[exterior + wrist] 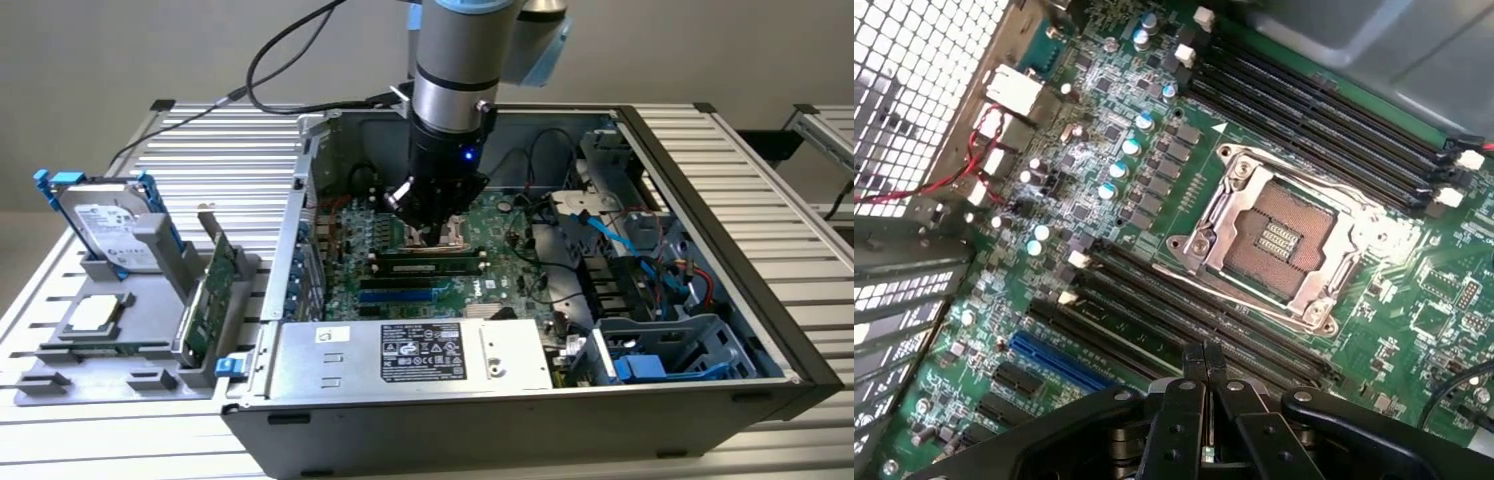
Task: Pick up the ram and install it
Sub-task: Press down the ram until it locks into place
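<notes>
We see the gripper (430, 213) low inside the open computer case (694, 180), above the motherboard (514, 235). In the wrist view the gripper (1205, 362) has its two black fingertips (1194, 360) pressed together with no gap and nothing between them.

The ram (427, 267) lies just below the gripper in the exterior view, seated flat in a memory slot, its dark chips facing us; a small pale label on it is hard to make out. From the wrist the stick itself is hard to pick out among the dark memory slots (1154, 310) that run right under the fingertips. The open processor socket (1279, 240) sits just beyond them, its metal frame bright.

A power supply box (407, 352) lies nearer the exterior camera than the gripper. Well off to the exterior view's left, outside the case, a grey parts tray (54, 375) holds a hard drive (114, 235), a silver processor (96, 314) and a green expansion card (207, 300) standing on edge. The arm's upper part is cut off by the frame.
</notes>
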Controlling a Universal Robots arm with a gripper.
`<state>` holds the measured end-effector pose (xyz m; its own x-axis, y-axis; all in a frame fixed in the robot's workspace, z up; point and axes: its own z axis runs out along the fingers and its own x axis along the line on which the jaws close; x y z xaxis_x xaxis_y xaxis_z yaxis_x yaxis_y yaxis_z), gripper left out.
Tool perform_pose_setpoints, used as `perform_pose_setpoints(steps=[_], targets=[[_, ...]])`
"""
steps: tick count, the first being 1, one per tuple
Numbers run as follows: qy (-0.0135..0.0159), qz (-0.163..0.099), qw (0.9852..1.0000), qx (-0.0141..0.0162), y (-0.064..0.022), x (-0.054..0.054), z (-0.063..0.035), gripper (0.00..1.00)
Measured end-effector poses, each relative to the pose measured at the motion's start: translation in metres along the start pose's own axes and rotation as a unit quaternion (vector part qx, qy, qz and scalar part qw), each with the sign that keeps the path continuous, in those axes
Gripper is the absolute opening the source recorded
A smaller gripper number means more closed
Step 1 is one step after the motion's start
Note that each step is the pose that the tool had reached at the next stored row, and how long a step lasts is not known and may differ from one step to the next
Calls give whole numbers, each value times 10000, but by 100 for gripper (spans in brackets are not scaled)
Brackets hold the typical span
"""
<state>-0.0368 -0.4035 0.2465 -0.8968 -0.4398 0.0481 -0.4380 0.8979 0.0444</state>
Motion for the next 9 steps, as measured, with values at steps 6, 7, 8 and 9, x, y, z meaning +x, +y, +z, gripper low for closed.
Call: perform_pose_setpoints(steps=[6,7,8,9], targets=[[-31,451,9990,-16,0,0,6,11],[-37,524,9986,-19,0,0,7,11],[-42,598,9982,-21,0,0,8,11],[-47,674,9977,-24,0,0,8,11]])
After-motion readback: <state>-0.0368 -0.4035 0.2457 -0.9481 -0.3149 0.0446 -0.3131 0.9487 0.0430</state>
